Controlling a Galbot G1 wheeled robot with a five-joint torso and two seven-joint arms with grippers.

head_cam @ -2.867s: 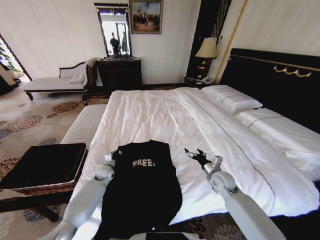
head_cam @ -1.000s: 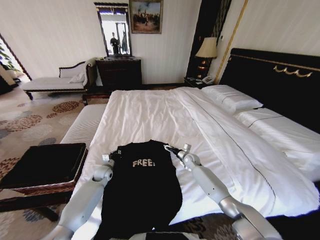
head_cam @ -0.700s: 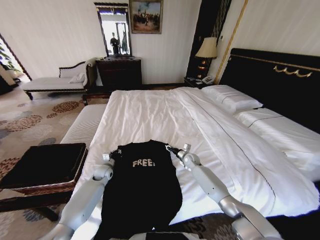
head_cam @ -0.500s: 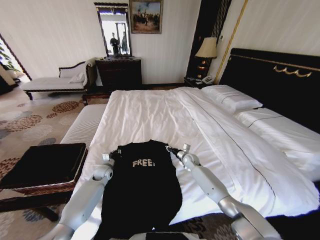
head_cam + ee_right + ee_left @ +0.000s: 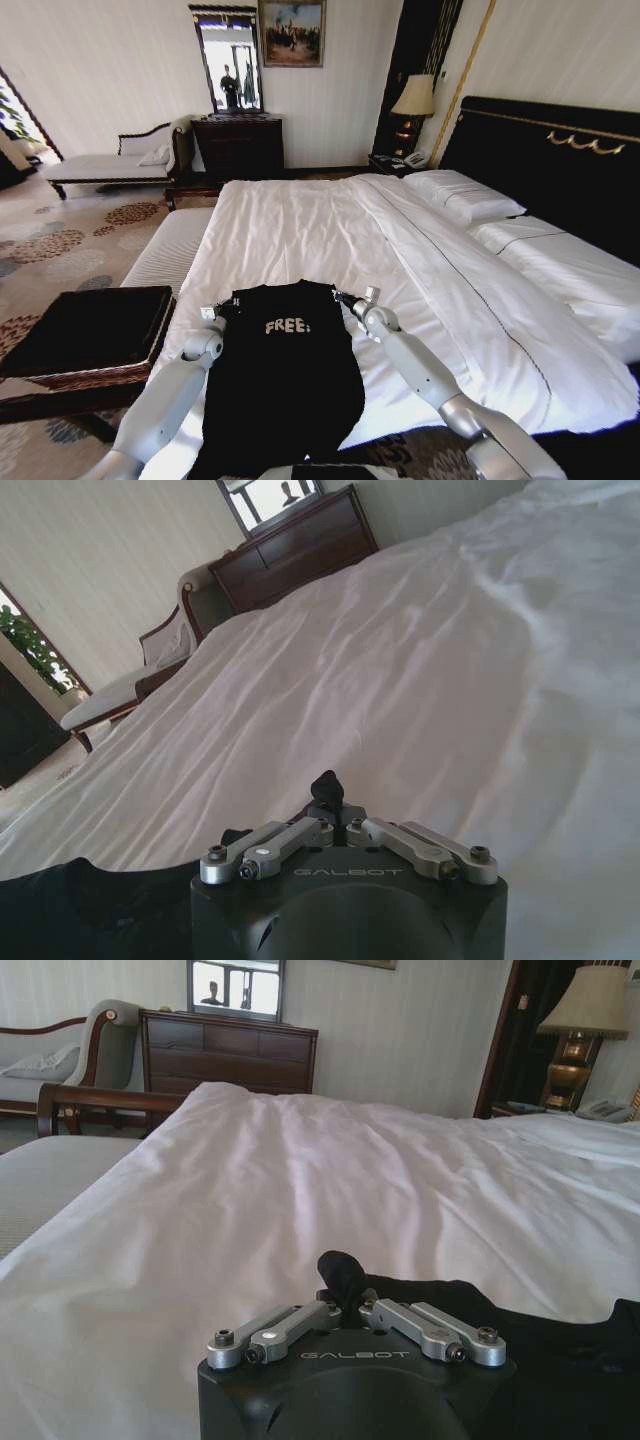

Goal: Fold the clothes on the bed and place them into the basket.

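The clothes are one black T-shirt (image 5: 285,380) with white "FREE!" lettering, lying flat near the foot of the white bed (image 5: 300,220). My left gripper (image 5: 222,308) sits at the shirt's left shoulder. In the left wrist view this gripper (image 5: 345,1278) is shut, with black fabric (image 5: 560,1350) running off from its tips. At the right shoulder edge my right gripper (image 5: 338,296) is also down. The right wrist view shows it (image 5: 325,788) shut low over the duvet, the shirt (image 5: 90,900) beside it. The basket (image 5: 70,378), black on top, stands on a dark wooden bench left of the bed.
A white striped bench (image 5: 170,250) stands behind the basket, along the bed's left side. Pillows (image 5: 460,195) and the black headboard (image 5: 560,150) are at the right. A dresser (image 5: 238,145), a chaise (image 5: 100,165) and a lamp (image 5: 412,98) line the far wall.
My right arm has swung left from the bare duvet to the shirt's right shoulder, and its gripper has shut. The left gripper has edged slightly left at the other shoulder.
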